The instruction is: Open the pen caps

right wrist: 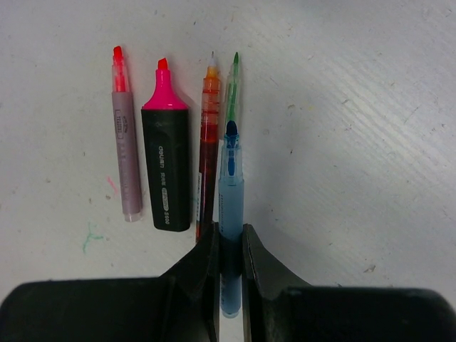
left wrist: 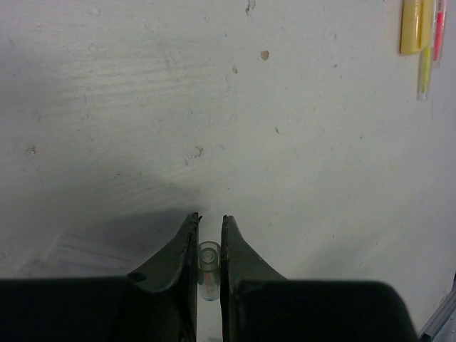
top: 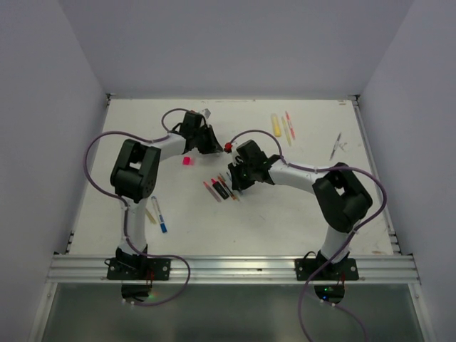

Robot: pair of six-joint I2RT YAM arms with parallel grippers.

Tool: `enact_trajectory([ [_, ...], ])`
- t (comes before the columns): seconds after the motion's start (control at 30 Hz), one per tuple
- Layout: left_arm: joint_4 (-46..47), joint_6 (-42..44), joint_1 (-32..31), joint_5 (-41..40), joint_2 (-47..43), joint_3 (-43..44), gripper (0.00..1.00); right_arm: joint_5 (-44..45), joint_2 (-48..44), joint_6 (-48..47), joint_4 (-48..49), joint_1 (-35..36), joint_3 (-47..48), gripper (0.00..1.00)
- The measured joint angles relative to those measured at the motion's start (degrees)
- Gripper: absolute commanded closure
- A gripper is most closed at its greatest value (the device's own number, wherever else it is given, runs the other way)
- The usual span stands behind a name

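My left gripper (left wrist: pixel 211 218) is shut on a small clear pen cap (left wrist: pixel 209 267), held just above the white table. It is at the table's middle back in the top view, left gripper (top: pixel 216 146). My right gripper (right wrist: pixel 229 229) is shut on the barrel of a blue pen (right wrist: pixel 231 185) whose tip is bare and points away from me. That pen lies next to a row of uncapped pens: a red one (right wrist: pixel 209 142), a black-and-pink highlighter (right wrist: pixel 165 164) and a grey one (right wrist: pixel 127 157). A pink cap (top: pixel 187 161) lies loose on the table.
A yellow highlighter (left wrist: pixel 412 25) and thin pens (top: pixel 285 127) lie at the back right. Another pen (top: pixel 336 146) is near the right edge. A blue pen (top: pixel 159 214) and a yellow one (top: pixel 150 215) lie beside the left arm. White walls enclose the table.
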Motion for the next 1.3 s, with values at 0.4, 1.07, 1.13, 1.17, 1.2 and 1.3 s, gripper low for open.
enact_trajectory([
  [0.4, -1.51, 0.00, 1.18, -0.85, 1.03, 1.14, 0.95, 1.29, 1.55, 0.63, -0.26, 0.00, 0.00, 0.73],
  [1.07, -1.99, 0.02, 1.88, -1.90, 1.53, 1.57, 0.78, 1.33, 1.86, 1.51, -2.47, -0.07, 4.48, 0.61],
  [1.13, -2.03, 0.02, 2.03, -1.99, 1.53, 1.57, 0.77, 1.73, 1.88, 1.90, -2.56, -0.26, 5.07, 0.61],
  [1.17, -2.03, 0.02, 2.14, -1.99, 1.53, 1.55, 0.76, 1.75, 2.10, 2.10, -2.80, -0.50, 5.51, 0.61],
  [1.2, -1.97, 0.02, 2.21, -1.99, 1.53, 1.53, 0.76, 1.79, 2.43, 2.40, -2.86, -0.90, 6.05, 0.61],
  [1.3, -1.79, 0.00, 2.51, -1.86, 1.53, 1.44, 0.75, 1.88, 5.20, 3.45, -4.28, -2.84, 9.81, 0.60],
])
